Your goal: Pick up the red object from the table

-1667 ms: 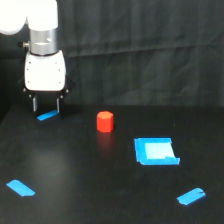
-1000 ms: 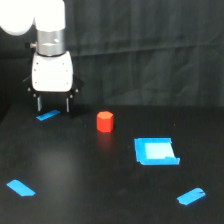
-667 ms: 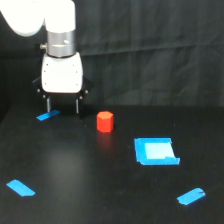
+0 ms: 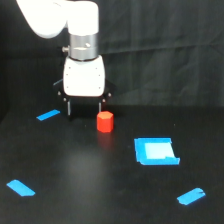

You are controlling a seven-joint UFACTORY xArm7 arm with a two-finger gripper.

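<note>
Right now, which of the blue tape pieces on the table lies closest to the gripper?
The short blue strip at the exterior view's left, just beside the gripper. The other two strips and the blue square lie much nearer the camera.

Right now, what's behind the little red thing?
Just behind the red object is the gripper, its dark fingers hanging close to the black table. Past that is a dark curtain. The table strip directly behind the cylinder is hidden.

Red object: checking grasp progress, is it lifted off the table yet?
No, the red object sits on the table, beside the open gripper, not between its fingers.
</note>
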